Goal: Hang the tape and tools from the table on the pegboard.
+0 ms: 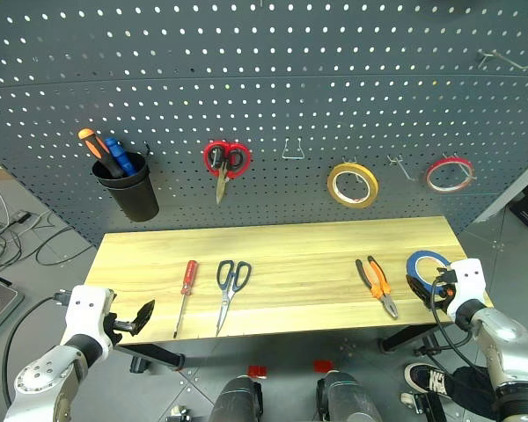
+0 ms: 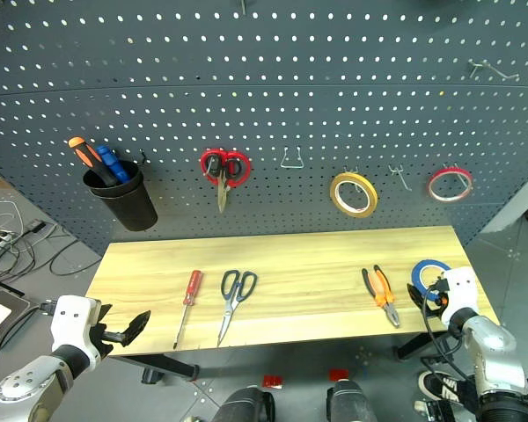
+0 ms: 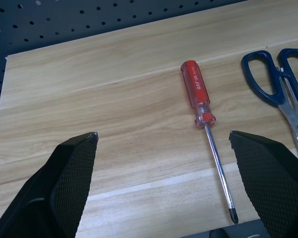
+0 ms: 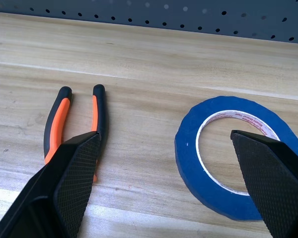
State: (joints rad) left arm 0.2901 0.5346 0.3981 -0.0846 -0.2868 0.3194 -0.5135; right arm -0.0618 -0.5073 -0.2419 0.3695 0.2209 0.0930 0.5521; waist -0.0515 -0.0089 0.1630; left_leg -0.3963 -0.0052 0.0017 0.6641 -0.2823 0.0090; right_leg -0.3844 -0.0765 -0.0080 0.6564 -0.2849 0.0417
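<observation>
Showing both pincers spread wide and empty. The left pincer [image 1: 139,318] hangs off the desk's [image 1: 290,251] near-left corner, touching nothing; its wrist view looks along its fingers [image 3: 72,173] at the red-handled screwdriver [image 1: 186,294], which lies flat near the front edge, tip toward that edge. Just to the right lie the dark-blue-handled scissors [image 1: 229,287], blades pointing to the front edge. The right pincer [image 1: 427,283] sits at the desk's right end, one finger over the blue tape [image 4: 238,153], which lies flat by the right edge, and the other over the orange-and-black pliers [image 1: 376,284] beside it; no contact with either is visible. Between scissors and pliers the desk's wood is bare. Behind the desk stands the pegboard [image 1: 290,70], carrying a black cup [image 1: 130,186], red-handled scissors [image 1: 224,163], a yellow ring [image 1: 352,185], a red ring [image 1: 449,174] and a bare hook [image 1: 292,149].
</observation>
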